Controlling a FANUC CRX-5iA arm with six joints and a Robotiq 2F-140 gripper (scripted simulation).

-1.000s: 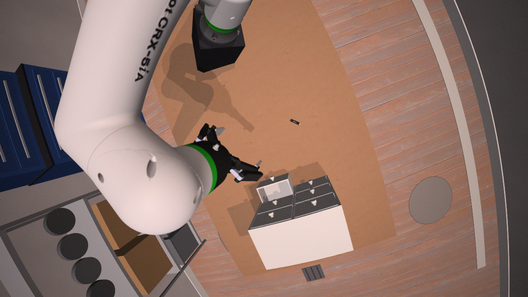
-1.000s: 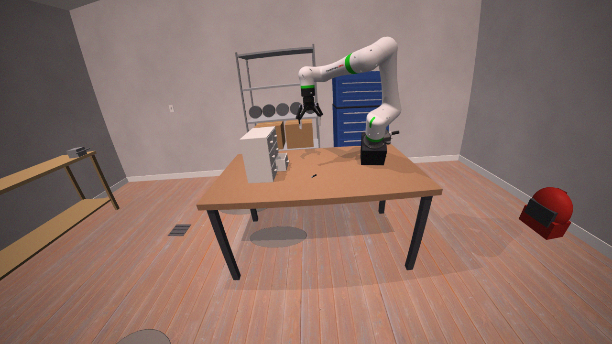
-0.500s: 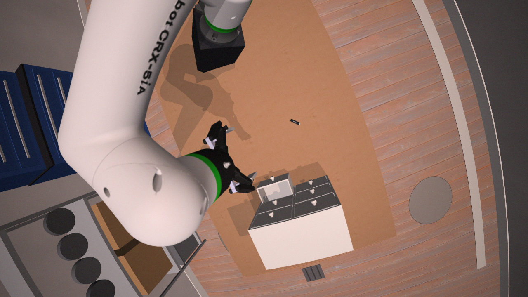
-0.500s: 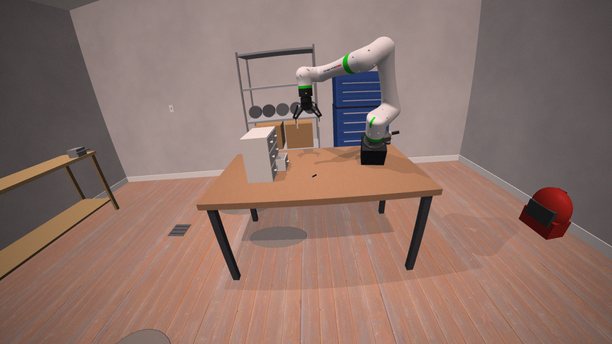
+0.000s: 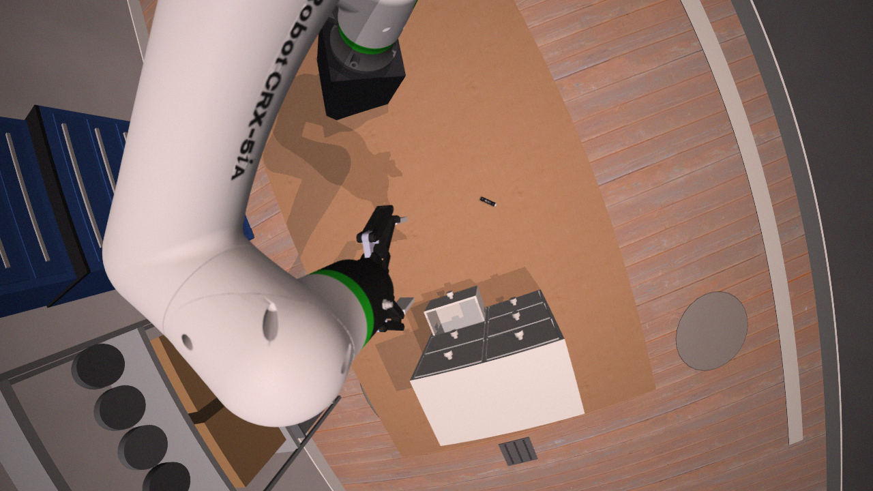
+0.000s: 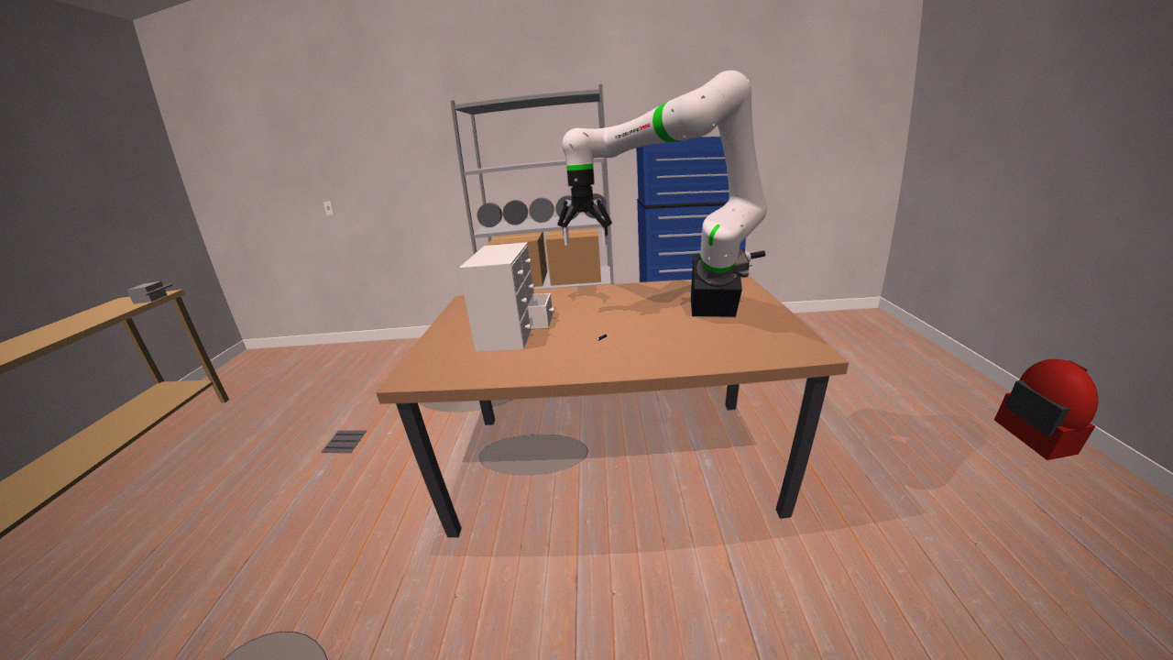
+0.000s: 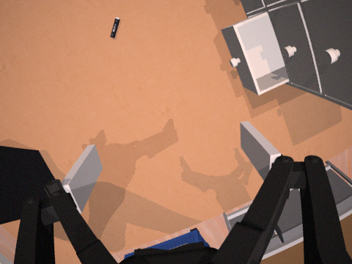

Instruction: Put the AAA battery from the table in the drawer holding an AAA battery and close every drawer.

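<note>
Hanging high above the counter, the hand had its two fingers spread wide apart, with nothing between them, and pointed down. Seen from the exterior side, it was on the far-edge side of the counter, between the small chest and the robot's black mounting block. The AAA battery lay on its side on the counter, well apart from the hand and the chest, nearer the near edge than the hand was. It was dark, with a light tip at one end. The chest stood upright by the left edge, its pale side panel facing the near edge and its drawer fronts facing the right edge. One drawer stood open low in the column toward the far edge, jutting toward the right edge with its round white knob leading. Its pale inside showed in the top and wrist views, partly shaded. The other drawers that could be seen looked pushed in. The mounting block sat by the right edge, toward the far right corner, and the white arm reached from it toward the left edge. The arm's shadow fell across the counter.
</note>
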